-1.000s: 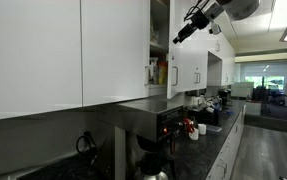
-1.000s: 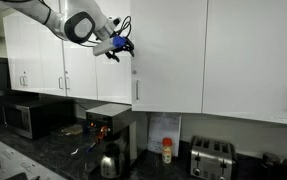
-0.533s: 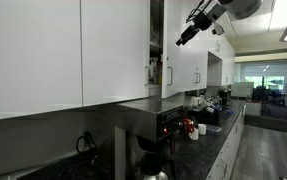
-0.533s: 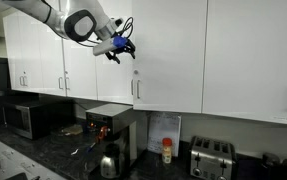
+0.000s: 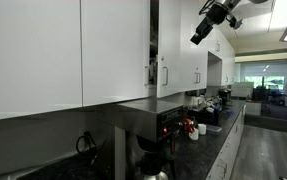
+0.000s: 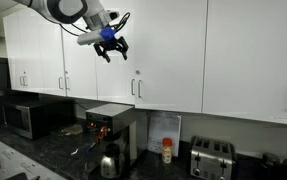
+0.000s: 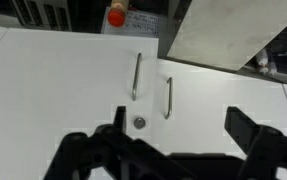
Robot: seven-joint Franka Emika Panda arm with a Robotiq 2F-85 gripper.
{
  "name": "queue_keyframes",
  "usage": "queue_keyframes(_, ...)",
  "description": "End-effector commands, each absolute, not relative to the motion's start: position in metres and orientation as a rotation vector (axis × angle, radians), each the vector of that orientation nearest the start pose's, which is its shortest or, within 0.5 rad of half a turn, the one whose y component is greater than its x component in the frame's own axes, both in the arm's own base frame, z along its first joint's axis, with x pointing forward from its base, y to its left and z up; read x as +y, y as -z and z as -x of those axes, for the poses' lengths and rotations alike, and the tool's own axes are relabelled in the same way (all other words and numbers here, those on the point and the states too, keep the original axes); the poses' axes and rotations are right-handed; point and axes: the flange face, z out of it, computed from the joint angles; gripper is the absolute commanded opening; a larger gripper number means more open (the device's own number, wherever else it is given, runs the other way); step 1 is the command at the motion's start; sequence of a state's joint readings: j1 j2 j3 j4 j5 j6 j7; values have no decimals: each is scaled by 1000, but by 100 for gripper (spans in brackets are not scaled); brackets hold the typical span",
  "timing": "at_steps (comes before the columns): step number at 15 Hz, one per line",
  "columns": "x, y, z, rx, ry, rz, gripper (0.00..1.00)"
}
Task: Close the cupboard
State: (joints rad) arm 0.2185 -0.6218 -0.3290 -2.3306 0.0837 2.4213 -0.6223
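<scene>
Cupboard [image 6: 115,88]: in the upper row of white wall cabinets, directly above the coffee machine [image 6: 108,125]. In this exterior view the door still stands slightly ajar.

Its slim silver handle [image 5: 164,75] is upright at the door edge. A narrow dark strip runs beside that edge in this exterior view. It is a last crack, not only shadow.

Wrist view: two bar handles [image 7: 136,76] stand side by side across a door seam, and the door with the lock stands out from the other. The one on the door that stands out belongs to the cupboard.

Gripper [image 6: 110,47]: hangs in front of the upper part of the door, fingers pointing down. Seen side-on in an exterior view [image 5: 200,35], it is off the cabinet face, not touching. Jaws are spread wide with nothing between them. The wrist view shows the two fingers [image 7: 255,135] far apart at the bottom of the picture.

Below: a dark tabletop [image 6: 43,152] carries a microwave [image 6: 28,118], the coffee machine, a red-capped bottle [image 6: 167,150] and a toaster [image 6: 212,158].
</scene>
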Motion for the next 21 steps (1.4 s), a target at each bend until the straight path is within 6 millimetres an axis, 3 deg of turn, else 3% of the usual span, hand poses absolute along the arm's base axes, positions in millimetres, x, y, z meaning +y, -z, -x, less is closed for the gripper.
queue_keyframes(1, -80, -633, -394, -647, 967, 2848, 100)
queue_keyframes(5, -88, -619, -383, -624, 810, 2882, 100)
queue_keyframes(12, -103, -568, -386, -528, 499, 2969, 100)
queue_keyframes(21, -102, -533, -397, -520, 400, 2990, 100)
